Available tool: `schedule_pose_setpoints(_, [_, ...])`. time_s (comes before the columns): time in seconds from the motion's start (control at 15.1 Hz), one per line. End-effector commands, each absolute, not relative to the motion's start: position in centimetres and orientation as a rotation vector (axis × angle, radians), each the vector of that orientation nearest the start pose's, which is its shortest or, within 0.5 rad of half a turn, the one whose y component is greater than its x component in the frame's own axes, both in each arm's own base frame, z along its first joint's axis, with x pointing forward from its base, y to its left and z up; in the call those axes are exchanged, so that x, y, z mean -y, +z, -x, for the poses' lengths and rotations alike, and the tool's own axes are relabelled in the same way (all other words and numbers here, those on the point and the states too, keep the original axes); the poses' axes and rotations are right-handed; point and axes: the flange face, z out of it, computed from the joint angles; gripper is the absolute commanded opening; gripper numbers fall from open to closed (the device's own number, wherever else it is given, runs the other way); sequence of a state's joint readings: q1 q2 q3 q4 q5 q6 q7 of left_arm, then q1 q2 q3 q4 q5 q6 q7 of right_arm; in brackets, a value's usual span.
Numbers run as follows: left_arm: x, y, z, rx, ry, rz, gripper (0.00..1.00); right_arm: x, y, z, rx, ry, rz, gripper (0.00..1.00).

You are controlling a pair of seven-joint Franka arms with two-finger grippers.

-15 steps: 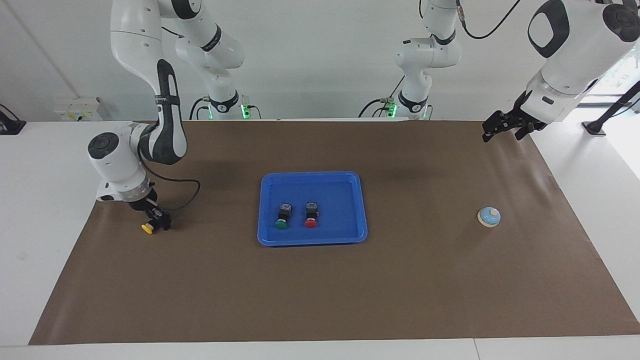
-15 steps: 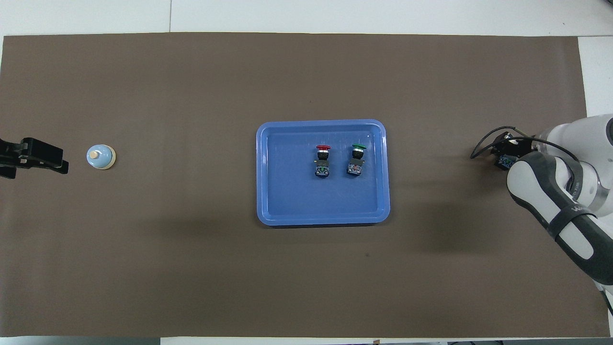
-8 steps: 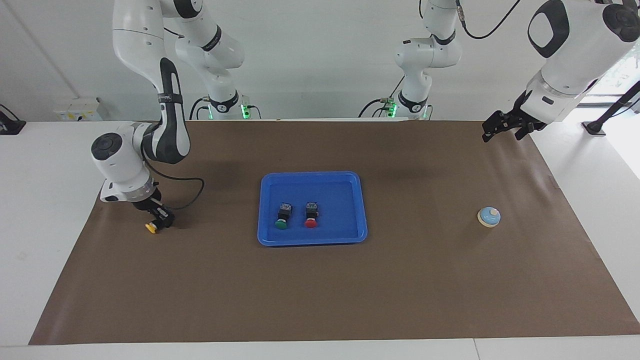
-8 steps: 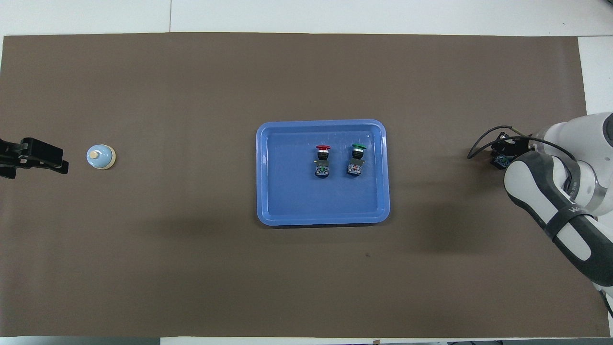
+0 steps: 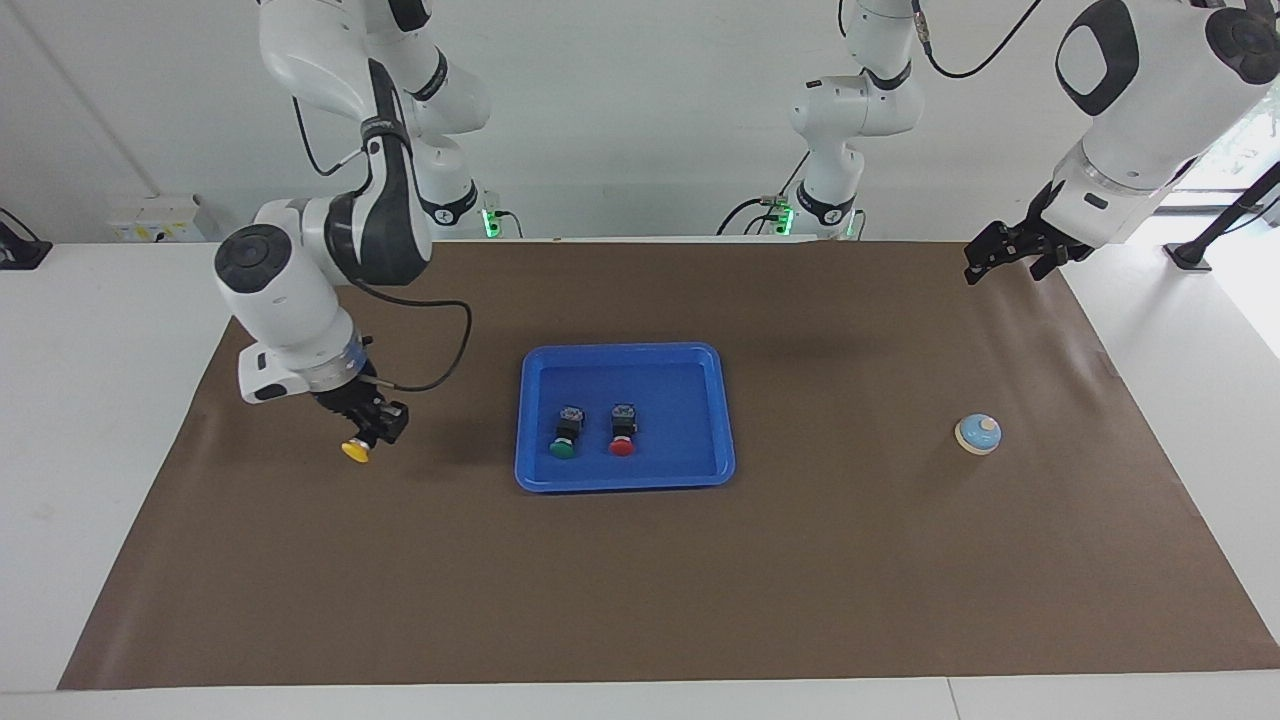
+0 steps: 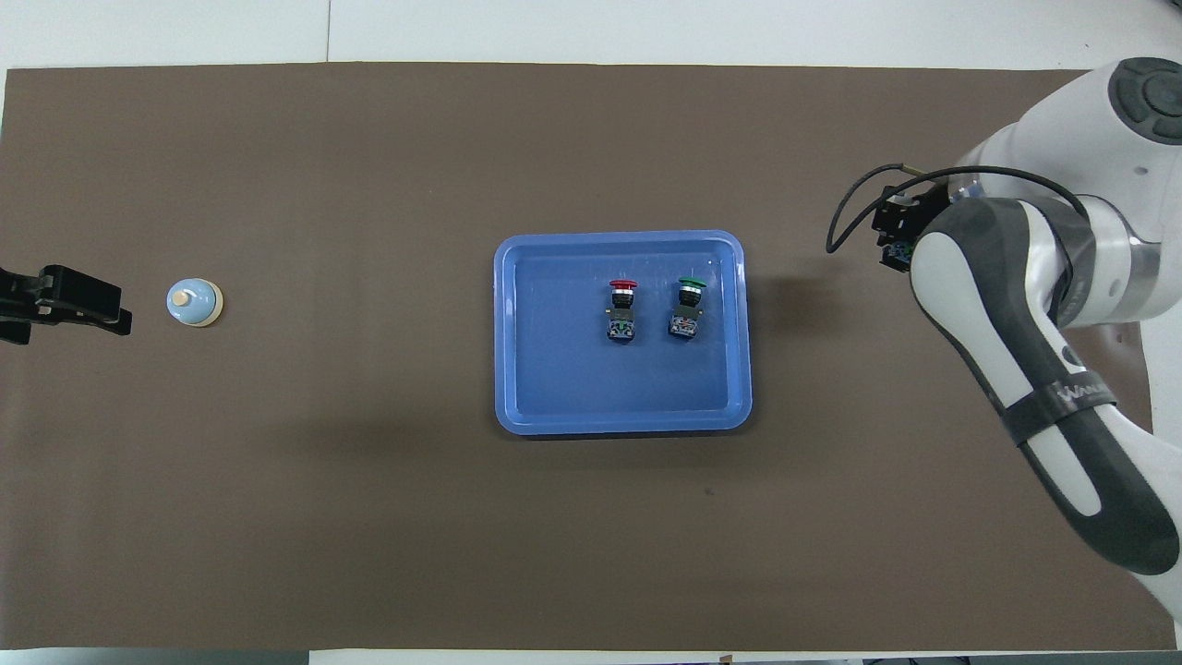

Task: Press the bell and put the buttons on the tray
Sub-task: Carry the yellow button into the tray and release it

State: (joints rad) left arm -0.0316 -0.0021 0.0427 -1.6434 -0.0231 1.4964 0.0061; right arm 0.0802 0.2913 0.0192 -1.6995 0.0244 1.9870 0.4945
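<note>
beside tray (image 5: 625, 485): right pincer (image 5: 368, 432) with yellow button (image 5: 354, 451)

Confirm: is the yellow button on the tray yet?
No, the yellow button hangs in the right tool, short of the tray.

Robotics lab. Two white arms bolted at the desk (image 5: 60, 420) edge, 12 o'clock in the facing view, green status lights at their bases. Brown paper sheet (image 5: 640, 590) taped over the white desk, bare white walls, wall socket box (image 5: 155, 218) at 10 o'clock.
</note>
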Motion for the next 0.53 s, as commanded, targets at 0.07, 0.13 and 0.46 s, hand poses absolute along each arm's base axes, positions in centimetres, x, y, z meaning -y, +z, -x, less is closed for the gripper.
schedule_pose_setpoints(0.07, [-0.6,58.8,-54.1,0.024,0.245,3.156,1.00,-16.5,43.9,-63.5,-0.606,0.050,3.014,0.00])
schedule_pose_setpoints(0.13, [-0.6,58.8,-54.1,0.024,0.245,3.156,1.00,-19.4,44.2,-62.7,-0.617,0.045,3.010,0.00])
schedule_pose_setpoints(0.46, [-0.6,58.8,-54.1,0.026,0.245,3.156,1.00,-31.9,43.3,-58.5,-0.398,-0.003,3.031,0.00])
